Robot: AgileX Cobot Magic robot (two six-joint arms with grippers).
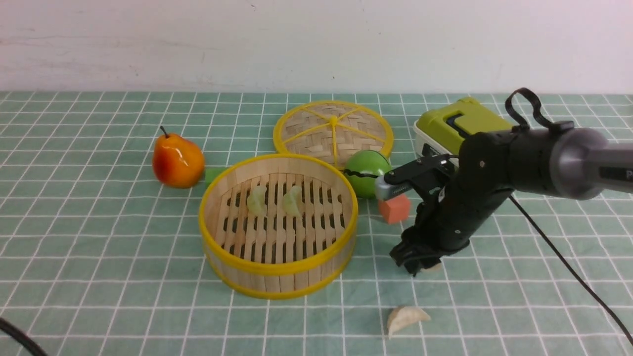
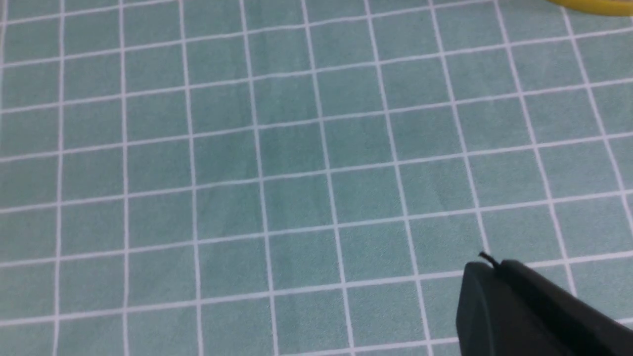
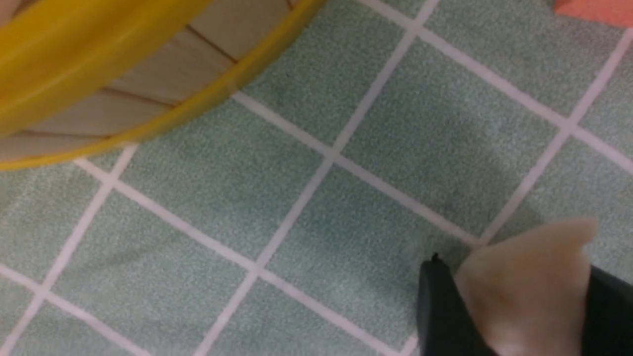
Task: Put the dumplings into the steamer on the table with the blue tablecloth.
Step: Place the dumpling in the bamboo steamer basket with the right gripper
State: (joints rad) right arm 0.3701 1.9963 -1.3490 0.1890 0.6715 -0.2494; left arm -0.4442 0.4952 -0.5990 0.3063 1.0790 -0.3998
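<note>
- The right gripper [image 1: 418, 264] is clamped on a dumpling [image 3: 524, 282], low over the blue tablecloth [image 1: 99, 247] at the steamer's [image 1: 267, 282] 4 o'clock.
- Best to lift clear of the yellow rim, travel toward 10 o'clock, and release on bare slats beside the two dumplings [image 1: 257, 200] inside.
- An orange cube [image 1: 394, 207] and a green apple [image 1: 366, 173] crowd the gripper's 12 o'clock. A loose dumpling [image 1: 406, 319] lies at its 6 o'clock on open cloth.
- Left gripper [image 2: 494, 296]: one finger shows, and the gripper is shut on nothing.
</note>
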